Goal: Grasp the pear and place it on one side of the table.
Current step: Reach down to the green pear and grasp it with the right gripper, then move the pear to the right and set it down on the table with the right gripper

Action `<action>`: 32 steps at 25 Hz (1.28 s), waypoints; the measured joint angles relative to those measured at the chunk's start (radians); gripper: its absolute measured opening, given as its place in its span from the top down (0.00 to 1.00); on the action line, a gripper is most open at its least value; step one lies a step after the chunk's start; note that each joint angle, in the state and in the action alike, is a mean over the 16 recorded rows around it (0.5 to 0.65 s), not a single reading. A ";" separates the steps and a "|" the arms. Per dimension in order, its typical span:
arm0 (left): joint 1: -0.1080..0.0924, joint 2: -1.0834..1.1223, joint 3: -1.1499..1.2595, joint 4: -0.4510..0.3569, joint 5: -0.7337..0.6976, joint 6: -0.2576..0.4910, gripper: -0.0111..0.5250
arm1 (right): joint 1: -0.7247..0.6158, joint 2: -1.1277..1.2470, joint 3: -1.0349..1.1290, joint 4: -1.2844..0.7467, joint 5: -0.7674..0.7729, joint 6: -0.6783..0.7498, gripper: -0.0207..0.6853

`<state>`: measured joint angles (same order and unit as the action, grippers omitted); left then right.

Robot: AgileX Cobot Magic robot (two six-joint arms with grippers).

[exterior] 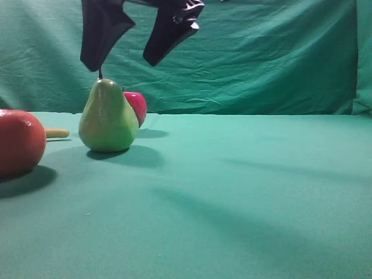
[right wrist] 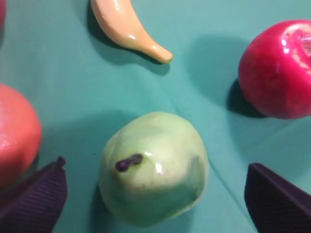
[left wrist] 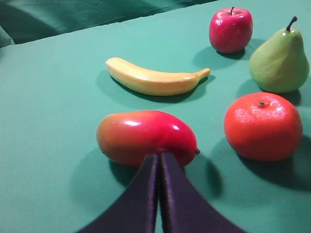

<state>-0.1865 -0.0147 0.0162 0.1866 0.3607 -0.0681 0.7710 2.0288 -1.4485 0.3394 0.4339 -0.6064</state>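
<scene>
The glossy yellow-green pear [exterior: 108,119] stands upright on the teal table [exterior: 232,192] at the left. It also shows in the left wrist view [left wrist: 279,60] and, from above, in the right wrist view [right wrist: 153,167]. My right gripper [exterior: 122,64] hangs open just above the pear's stem, with one dark finger on each side. In its wrist view the right gripper [right wrist: 155,194] straddles the pear without touching it. My left gripper [left wrist: 159,156] is shut and empty, its tips close in front of a red-orange mango-like fruit [left wrist: 146,136]. It is out of the exterior view.
A red apple [exterior: 138,106] sits right behind the pear. A large round orange-red fruit [exterior: 17,142] lies at the left edge, with a yellow banana [exterior: 56,133] behind it. Wrinkled teal backdrop cloth [exterior: 261,58] closes the back. The table stretches bare to the right.
</scene>
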 joint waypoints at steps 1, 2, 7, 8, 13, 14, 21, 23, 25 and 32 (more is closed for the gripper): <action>0.000 0.000 0.000 0.000 0.000 0.000 0.98 | -0.001 0.014 -0.011 0.000 0.005 0.000 0.13; 0.000 0.000 0.000 0.000 0.000 0.000 0.98 | -0.002 0.025 -0.022 0.000 0.011 0.001 0.15; 0.000 0.000 0.000 0.000 0.000 0.000 0.98 | -0.032 0.031 -0.058 -0.007 0.070 0.028 0.24; 0.000 0.000 0.000 0.000 0.000 0.000 0.98 | -0.043 0.021 -0.061 -0.010 0.086 0.038 0.26; 0.000 0.000 0.000 0.000 0.000 0.000 0.98 | -0.131 -0.086 -0.022 -0.032 0.160 0.090 0.32; 0.000 0.000 0.000 0.000 0.000 0.000 0.98 | -0.155 -0.116 -0.002 -0.037 0.172 0.101 0.32; 0.000 0.000 0.000 0.000 0.000 0.000 0.98 | -0.357 -0.343 0.241 -0.076 0.172 0.166 0.32; 0.000 0.000 0.000 0.000 0.000 0.000 0.98 | -0.407 -0.393 0.329 -0.083 0.138 0.172 0.32; 0.000 0.000 0.000 0.000 0.000 0.000 0.98 | -0.450 -0.431 0.414 -0.088 0.095 0.175 0.32; 0.000 0.000 0.000 0.000 0.000 0.000 0.98 | -0.532 -0.452 0.610 -0.098 -0.059 0.177 0.31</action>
<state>-0.1865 -0.0147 0.0162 0.1866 0.3607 -0.0681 0.2392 1.5767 -0.8381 0.2411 0.3753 -0.4294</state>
